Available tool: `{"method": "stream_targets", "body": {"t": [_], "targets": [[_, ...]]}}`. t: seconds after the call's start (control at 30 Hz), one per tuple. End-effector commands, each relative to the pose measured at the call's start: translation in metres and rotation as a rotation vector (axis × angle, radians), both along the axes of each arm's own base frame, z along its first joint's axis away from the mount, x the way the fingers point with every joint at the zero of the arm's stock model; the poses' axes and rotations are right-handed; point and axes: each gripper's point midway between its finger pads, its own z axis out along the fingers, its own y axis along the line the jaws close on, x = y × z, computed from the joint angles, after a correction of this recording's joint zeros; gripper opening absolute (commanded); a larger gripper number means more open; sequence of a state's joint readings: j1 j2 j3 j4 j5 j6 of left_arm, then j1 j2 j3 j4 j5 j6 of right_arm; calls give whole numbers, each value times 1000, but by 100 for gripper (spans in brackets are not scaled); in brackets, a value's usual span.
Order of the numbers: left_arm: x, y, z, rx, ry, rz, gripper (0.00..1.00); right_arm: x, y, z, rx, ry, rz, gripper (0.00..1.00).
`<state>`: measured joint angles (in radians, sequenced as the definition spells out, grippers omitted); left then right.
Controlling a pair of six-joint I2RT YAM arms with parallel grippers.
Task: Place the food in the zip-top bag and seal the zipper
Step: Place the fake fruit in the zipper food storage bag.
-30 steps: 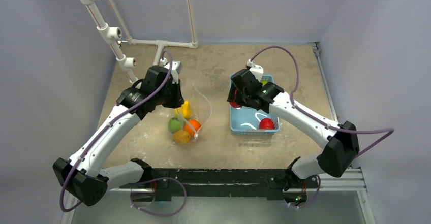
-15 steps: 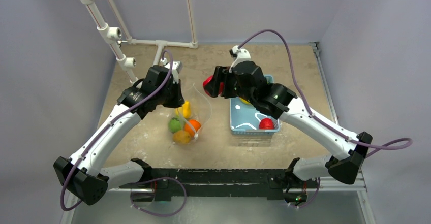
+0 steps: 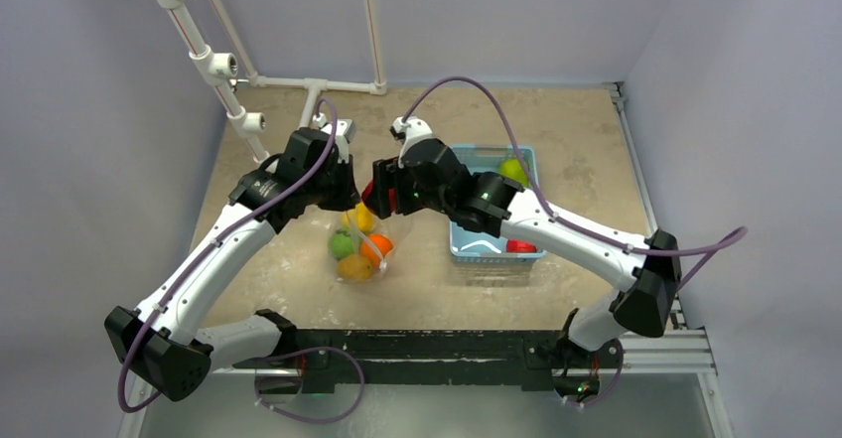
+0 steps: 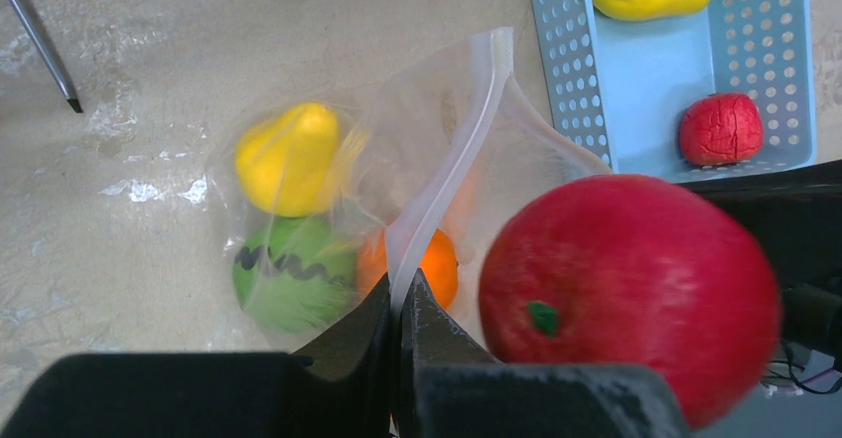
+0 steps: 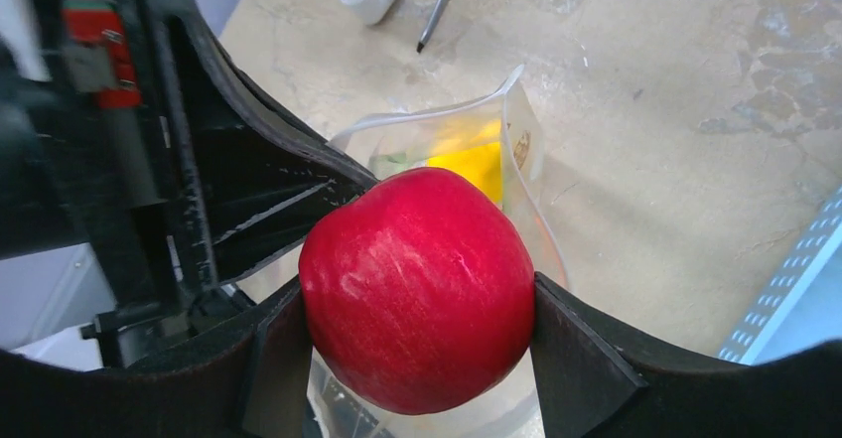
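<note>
Between the jaws of my right gripper point(image 5: 422, 344): the red apple point(image 5: 417, 284), clamped on both flanks, jaws spread wide around it.
Just below that apple: the mouth of the zip-top bag point(image 4: 427, 130), gaping narrowly.
In my left gripper point(image 4: 397, 309): jaws pressed together on the zipper point(image 4: 457, 150), holding one lip up.
Under my left gripper: bagged food point(image 4: 293, 279), yellow, striped green and orange.
Beyond the bag: the basket point(image 4: 571, 80), two pieces inside.
Doing it well: in my judgement, centre the apple over the gap, lower it past the lip, then release; dropped high, it may strike the zipper and roll off.

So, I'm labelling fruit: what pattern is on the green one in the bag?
The green fruit has a dark zigzag stripe; the left wrist view shows it best.
</note>
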<state>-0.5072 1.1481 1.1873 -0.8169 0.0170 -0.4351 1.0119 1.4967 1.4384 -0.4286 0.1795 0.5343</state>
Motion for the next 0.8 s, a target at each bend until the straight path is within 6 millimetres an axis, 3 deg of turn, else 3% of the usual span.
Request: {"method": "stream_targets", "body": {"t": [0.0,0.23,0.33,0.43,0.57,0.77], "targets": [[5,-3,18,-35,-47,17,0,3,16,12,24,-46,23,27],[4,-1,22,-36,-59,19,0,9,20,-27,-42,-12,6,43],[4,-1,23,-36,-60,19,0,12,22,-39,-65,-3,-4,58],[3,0,22,-36,-58,20,0,14,22,-43,-69,-3,-12,76],[2,0,19,-34,-53,21,0,14,22,-40,-60,-8,-19,89],[3,-1,19,-34,-51,21,0,14,19,-26,-27,-8,-40,96]]}}
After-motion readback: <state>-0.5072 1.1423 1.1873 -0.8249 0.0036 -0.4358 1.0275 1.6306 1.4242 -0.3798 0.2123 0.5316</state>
